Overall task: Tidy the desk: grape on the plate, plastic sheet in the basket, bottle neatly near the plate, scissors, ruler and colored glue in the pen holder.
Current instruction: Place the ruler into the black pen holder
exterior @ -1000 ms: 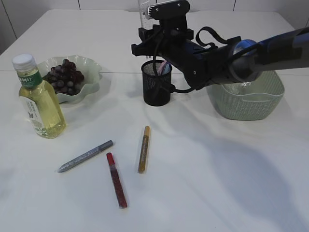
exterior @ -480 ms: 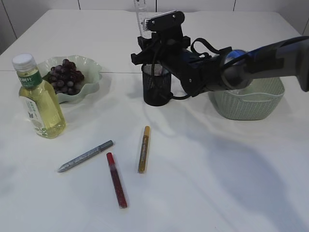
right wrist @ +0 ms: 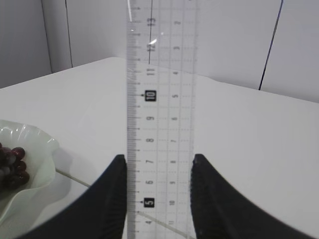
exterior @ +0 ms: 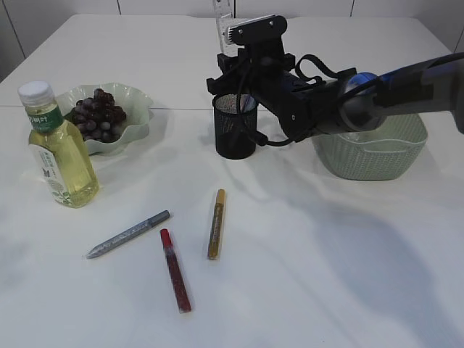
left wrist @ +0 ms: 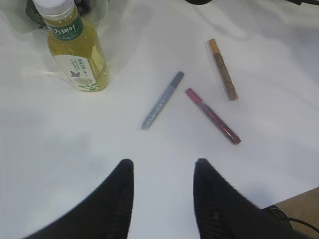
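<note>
**Inspector A:** Tabletop (exterior: 304,254) first. What is lying where?

**Inspector B:** The basket (exterior: 370,156) is sitting at right, the plate (exterior: 138,109) with the grape (exterior: 96,114) at left, the bottle (exterior: 58,148) just in front of the plate. The pen holder (exterior: 235,127) is standing mid-table, directly under the right hand (exterior: 250,69).

**Inspector A:** And that hand?

**Inspector B:** It is gripping the ruler (right wrist: 159,114) between both fingers, long axis upright. The ruler is rising above the hand; its lower end is hidden, so I cannot tell whether it is entering the holder.

**Inspector A:** Alignment?

**Inspector B:** In my judgement the coming move is depending on the ruler staying vertical over the holder's mouth.

**Inspector A:** The left hand (left wrist: 162,199)?

**Inspector B:** It is hanging open and empty, nearer the three glue pens (left wrist: 207,112) lying flat ahead of it.
</note>
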{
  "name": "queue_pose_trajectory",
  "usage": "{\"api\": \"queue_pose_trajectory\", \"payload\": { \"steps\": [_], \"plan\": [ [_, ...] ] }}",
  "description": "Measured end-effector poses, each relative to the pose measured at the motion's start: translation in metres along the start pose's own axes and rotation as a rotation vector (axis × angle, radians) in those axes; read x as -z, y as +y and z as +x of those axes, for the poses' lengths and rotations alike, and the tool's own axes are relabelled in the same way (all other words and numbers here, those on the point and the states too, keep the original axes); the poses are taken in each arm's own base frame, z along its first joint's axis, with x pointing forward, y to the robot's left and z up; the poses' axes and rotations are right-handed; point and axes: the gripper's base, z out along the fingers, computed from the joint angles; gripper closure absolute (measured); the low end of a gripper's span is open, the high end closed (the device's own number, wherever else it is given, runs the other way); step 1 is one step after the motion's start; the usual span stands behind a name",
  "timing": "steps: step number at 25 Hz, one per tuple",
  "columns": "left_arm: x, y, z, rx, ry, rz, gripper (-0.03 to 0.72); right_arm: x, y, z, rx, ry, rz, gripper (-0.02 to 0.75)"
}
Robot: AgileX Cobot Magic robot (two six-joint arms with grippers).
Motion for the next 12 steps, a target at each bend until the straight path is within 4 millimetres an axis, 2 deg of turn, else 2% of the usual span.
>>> {"api": "queue_pose_trajectory", "payload": {
  "steps": [8,12],
  "plan": [
    [-0.003,0.000,-0.001,0.000,0.001,0.000,0.389,-0.001,0.000,0.001,0.000,0.002,0.000,0.432],
    [-0.003,0.000,-0.001,0.000,0.001,0.000,0.389,-0.006,0.002,0.011,0.000,0.011,-0.001,0.432]
  ]
}}
